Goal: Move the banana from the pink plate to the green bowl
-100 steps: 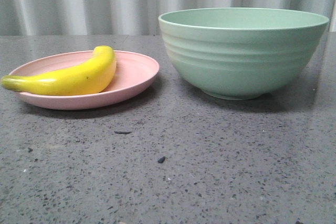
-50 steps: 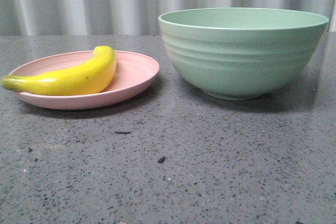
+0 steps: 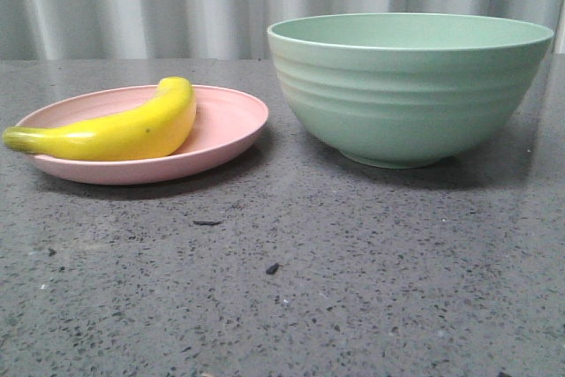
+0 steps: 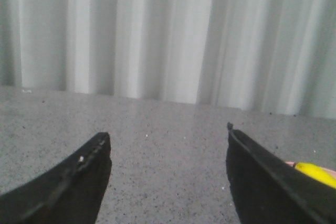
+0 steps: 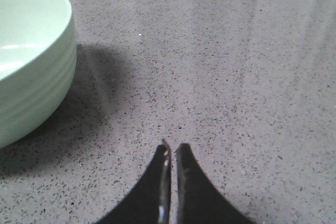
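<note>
Banana (image 3: 115,132) lying on pink plate (image 3: 225,125) at about 9 o'clock on the speckled grey table (image 3: 353,271), greenish stem end out over the plate's 9 o'clock rim. Green bowl (image 3: 410,94) upright at roughly 2 o'clock, just beside the plate, not touching. Left gripper (image 4: 168,140) spread wide, fingers (image 4: 79,174) apart over bare tabletop, banana's yellow edge just visible behind one. Right gripper (image 5: 171,150) pinched together on nothing, low over the table near the bowl. Ribbed pale curtain (image 3: 177,2) at 12.
</note>
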`<act>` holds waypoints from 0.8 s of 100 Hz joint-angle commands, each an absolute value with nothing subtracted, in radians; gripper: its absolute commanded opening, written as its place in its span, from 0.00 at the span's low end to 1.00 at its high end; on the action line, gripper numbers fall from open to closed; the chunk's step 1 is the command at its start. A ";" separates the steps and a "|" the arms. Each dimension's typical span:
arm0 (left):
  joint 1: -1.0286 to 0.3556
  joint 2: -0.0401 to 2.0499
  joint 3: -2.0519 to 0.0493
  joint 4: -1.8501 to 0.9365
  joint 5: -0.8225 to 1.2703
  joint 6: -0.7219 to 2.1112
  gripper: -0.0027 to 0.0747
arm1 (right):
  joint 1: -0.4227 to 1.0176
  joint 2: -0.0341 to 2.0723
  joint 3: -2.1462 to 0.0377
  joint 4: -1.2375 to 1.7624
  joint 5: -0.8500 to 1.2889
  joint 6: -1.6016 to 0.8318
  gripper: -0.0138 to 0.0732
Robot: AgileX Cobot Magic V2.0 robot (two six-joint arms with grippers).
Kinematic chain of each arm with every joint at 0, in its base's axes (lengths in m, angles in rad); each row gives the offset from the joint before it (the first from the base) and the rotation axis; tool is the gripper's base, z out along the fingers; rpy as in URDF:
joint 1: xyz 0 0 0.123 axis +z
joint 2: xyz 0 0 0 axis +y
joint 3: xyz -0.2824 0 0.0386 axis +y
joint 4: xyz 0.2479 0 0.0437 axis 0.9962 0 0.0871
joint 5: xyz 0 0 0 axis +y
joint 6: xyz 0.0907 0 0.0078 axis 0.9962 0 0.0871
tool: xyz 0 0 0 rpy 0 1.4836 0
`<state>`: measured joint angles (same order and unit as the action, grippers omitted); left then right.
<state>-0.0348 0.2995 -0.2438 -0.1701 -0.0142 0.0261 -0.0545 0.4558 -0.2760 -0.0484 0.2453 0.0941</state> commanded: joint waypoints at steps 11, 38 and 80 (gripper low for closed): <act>-0.036 0.462 -0.415 -0.133 0.068 0.030 0.60 | -0.053 0.469 -0.313 -0.048 0.175 0.093 0.09; -0.187 0.634 -0.592 -0.133 0.137 0.098 0.60 | -0.053 0.469 -0.313 -0.048 0.172 0.093 0.09; -0.505 1.034 -0.781 -0.131 0.278 0.100 0.60 | -0.053 0.469 -0.313 -0.037 0.171 0.093 0.09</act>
<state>-0.4517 0.9671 -0.7148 -0.1298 0.3208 0.0977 -0.0545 0.4558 -0.2760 -0.0386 0.2453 0.0941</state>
